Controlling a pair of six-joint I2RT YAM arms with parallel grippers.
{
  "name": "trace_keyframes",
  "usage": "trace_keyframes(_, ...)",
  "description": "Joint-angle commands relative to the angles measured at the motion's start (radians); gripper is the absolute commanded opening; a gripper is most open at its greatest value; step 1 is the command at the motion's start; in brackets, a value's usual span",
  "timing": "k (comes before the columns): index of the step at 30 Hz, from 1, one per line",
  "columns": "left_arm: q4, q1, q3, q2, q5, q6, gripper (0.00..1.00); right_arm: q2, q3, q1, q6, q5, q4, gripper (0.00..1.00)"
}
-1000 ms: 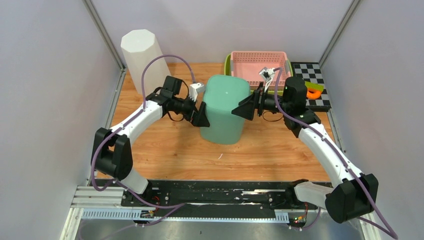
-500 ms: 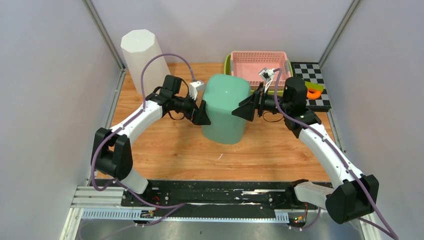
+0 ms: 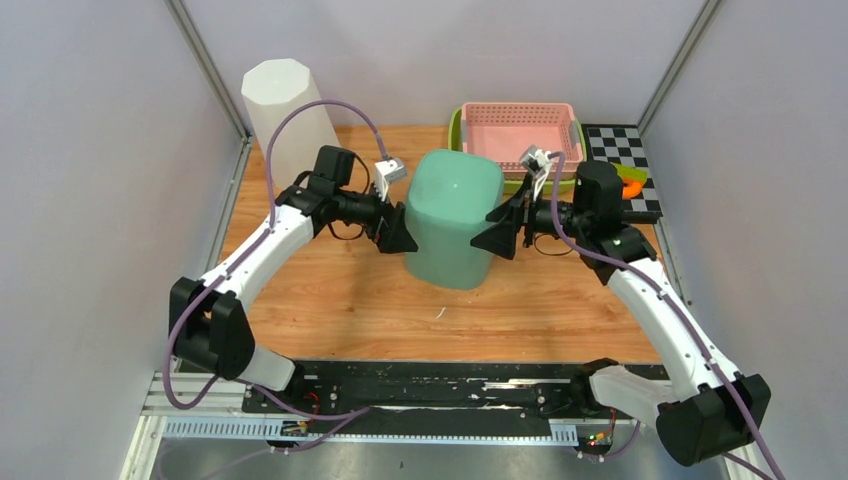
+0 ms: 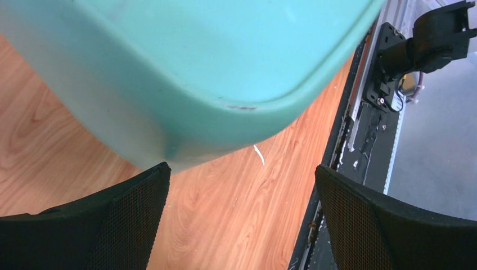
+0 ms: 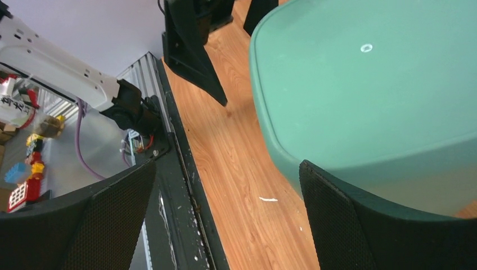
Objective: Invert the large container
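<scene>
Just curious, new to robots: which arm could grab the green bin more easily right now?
Probably the left arm: the green bin spans the whole gap between its open jaws. The right arm's open jaws aim partly past it.

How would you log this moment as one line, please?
large container: base up on table | left gripper: open, beside it | right gripper: open, beside it

Large container (image 3: 452, 215): smooth teal plastic, soft sheen, small dark scuff at one edge. Table (image 3: 350, 290): wood-grain top, smooth, satin. Left gripper (image 4: 241, 169) fingers (image 4: 129, 214): matt black, fine mesh texture. Pink basket (image 3: 517, 125): plastic lattice. White container (image 3: 285, 110): matt, plastic-looking. Rail (image 3: 200, 395): bare metal.
</scene>
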Motion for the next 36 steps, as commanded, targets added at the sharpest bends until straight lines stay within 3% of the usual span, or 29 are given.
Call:
trace_keyframes(1, -0.042, 0.000, 0.038, -0.058, 0.018, 0.060, 1.00, -0.027, 0.023, 0.012, -0.140, -0.010, -0.137, 1.00)
trace_keyframes(10, -0.064, 0.000, 0.040, -0.117, 0.007, 0.112, 1.00, -0.149, -0.007, 0.011, -0.525, -0.034, -0.354, 1.00)
trace_keyframes(15, -0.085, 0.000, 0.047, -0.131, 0.013, 0.139, 1.00, -0.263, -0.098, 0.011, -0.646, -0.008, -0.372, 1.00)
trace_keyframes(20, -0.114, 0.000, 0.063, -0.147, 0.012, 0.172, 1.00, -0.294, -0.144, 0.006, -0.663, 0.035, -0.337, 1.00)
trace_keyframes(26, -0.151, 0.000, 0.093, -0.199, -0.046, 0.220, 1.00, -0.290, -0.180, -0.002, -0.571, 0.150, -0.220, 1.00)
trace_keyframes(36, -0.085, 0.000, 0.106, -0.287, -0.062, 0.256, 1.00, -0.272, -0.238, -0.016, -0.505, 0.220, -0.113, 1.00)
